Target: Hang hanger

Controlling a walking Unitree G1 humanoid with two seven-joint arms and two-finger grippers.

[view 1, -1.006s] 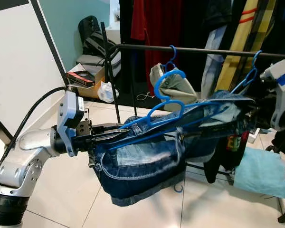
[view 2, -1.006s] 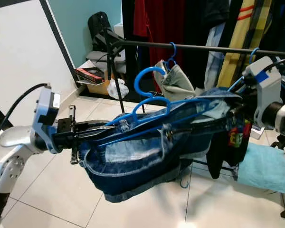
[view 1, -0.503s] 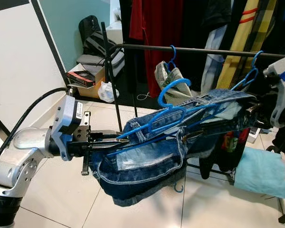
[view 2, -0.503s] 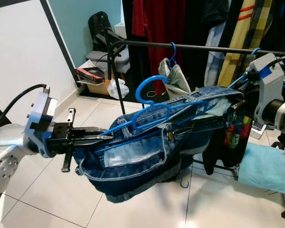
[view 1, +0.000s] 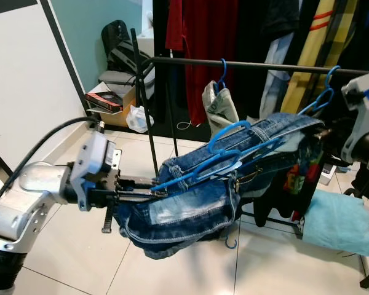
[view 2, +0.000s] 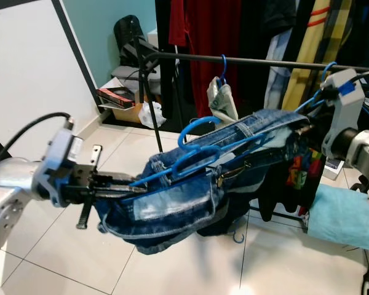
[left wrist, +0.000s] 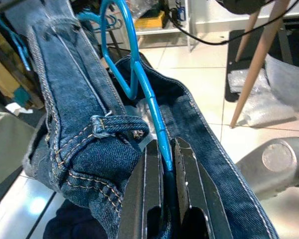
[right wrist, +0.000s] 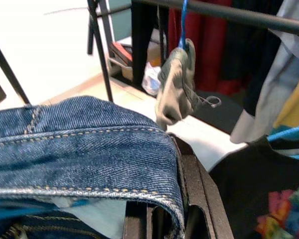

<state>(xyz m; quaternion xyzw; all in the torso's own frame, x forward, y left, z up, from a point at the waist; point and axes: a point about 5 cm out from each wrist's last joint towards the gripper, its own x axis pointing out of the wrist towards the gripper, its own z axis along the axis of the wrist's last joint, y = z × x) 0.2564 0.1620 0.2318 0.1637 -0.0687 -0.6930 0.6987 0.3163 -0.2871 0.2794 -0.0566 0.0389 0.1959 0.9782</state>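
A blue plastic hanger [view 1: 229, 134] carries folded denim jeans [view 1: 190, 209] and is held level between my two arms, below and in front of the black clothes rail [view 1: 264, 64]. Its hook points up, short of the rail. My left gripper [view 1: 157, 192] is shut on the hanger's thin blue end [left wrist: 162, 144], with denim on both sides of the fingers [left wrist: 189, 174]. My right gripper [right wrist: 164, 199] is shut on the jeans' waistband at the far end, beside the rack's right side [view 1: 323, 132].
A grey-green garment [view 1: 218, 104] hangs from the rail on another blue hanger. Red and dark clothes [view 1: 197, 37] hang behind. A black printed garment [view 1: 298, 178] and a light blue cloth [view 1: 335, 221] sit low right. A box [view 1: 111, 98] and backpack [view 1: 120, 49] stand at back left.
The left arm has dropped lower and the hanger with the jeans has tilted, its left end moving away from the rack; its hook now sits lower and flatter. The right gripper has barely moved.
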